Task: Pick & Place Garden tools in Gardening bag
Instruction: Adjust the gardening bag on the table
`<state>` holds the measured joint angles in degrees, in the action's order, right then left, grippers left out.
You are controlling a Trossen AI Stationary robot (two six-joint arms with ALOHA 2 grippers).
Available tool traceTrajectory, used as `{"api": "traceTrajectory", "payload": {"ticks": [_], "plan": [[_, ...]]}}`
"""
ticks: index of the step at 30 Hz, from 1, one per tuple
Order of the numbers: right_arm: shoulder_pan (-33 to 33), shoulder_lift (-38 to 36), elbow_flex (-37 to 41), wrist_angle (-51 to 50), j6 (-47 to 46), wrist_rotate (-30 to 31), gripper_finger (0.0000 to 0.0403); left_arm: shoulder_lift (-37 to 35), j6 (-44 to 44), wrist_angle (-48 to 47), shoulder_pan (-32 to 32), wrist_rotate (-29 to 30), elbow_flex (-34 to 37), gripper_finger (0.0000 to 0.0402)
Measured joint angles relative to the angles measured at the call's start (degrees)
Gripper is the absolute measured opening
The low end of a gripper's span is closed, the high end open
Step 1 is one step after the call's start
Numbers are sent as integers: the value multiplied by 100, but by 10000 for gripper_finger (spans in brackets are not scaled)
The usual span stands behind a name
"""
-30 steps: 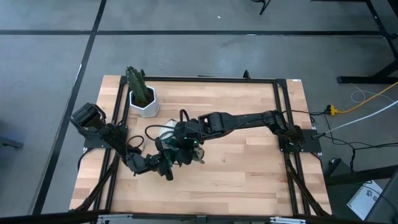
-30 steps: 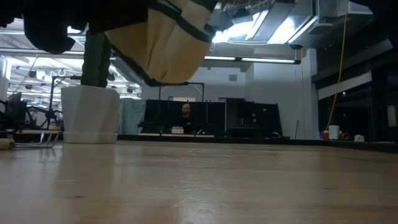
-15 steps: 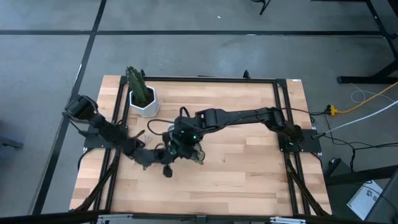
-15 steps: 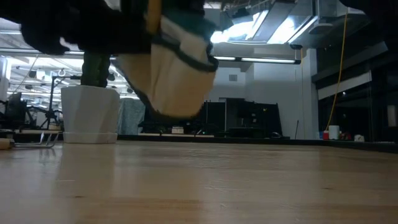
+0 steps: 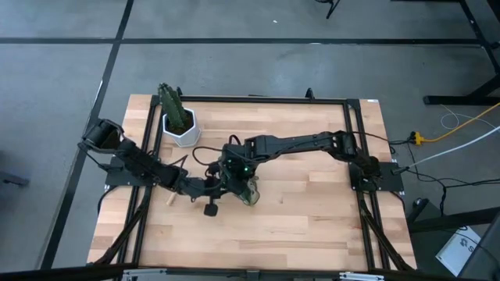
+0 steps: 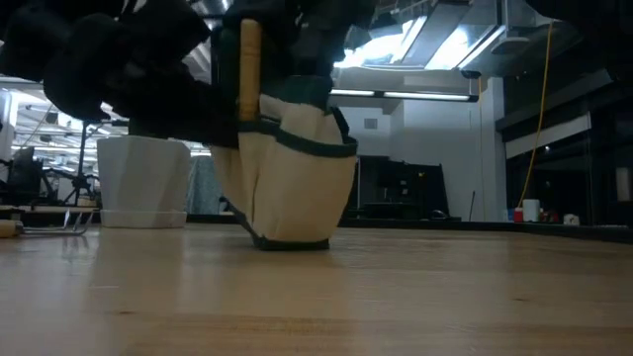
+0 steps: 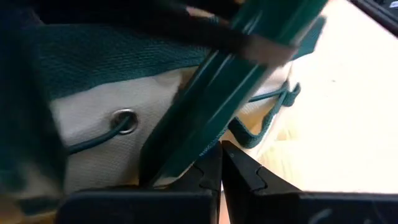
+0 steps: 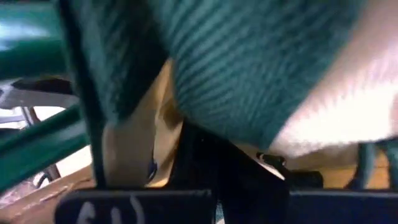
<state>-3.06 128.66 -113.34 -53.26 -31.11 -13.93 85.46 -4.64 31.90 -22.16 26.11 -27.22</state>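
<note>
My left gripper (image 7: 221,163), pinched on a green strap (image 7: 230,93), and my right gripper (image 5: 232,173), clamped on ribbed green trim (image 8: 249,68), hold the canvas gardening bag (image 6: 292,173).

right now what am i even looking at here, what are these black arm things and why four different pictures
These are two dark robot arms bolted at a light wooden table, each ending in a two-finger gripper. One picture looks straight down from above, one looks level across the tabletop, and two come from cameras on the arms' wrists.

Both arms meet at mid-table over a small tan fabric gardening bag with green trim, which rests on the wood. A wooden tool handle sticks up from it.

The left gripper is shut, pressed close against the bag beside a green metal tool. The right gripper is shut too, right at the bag's top; its camera shows fabric and green metal bars.

A green cactus-like plant in a white pot stands at the far left corner.
</note>
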Motion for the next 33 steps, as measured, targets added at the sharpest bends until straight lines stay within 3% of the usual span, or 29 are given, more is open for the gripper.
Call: {"api": "traceTrajectory", "payload": {"ticks": [17,29,33], "plan": [[71,-258,-50,-166,563,340,46,-3,-208,-304,159,137,-4,3],[275,-489,-57,-382,305,-226,176,-3,-169,-372,218,135,-2,1],[344,-775,-57,-445,303,-196,200,-3,-167,-389,218,130,2,3]]}}
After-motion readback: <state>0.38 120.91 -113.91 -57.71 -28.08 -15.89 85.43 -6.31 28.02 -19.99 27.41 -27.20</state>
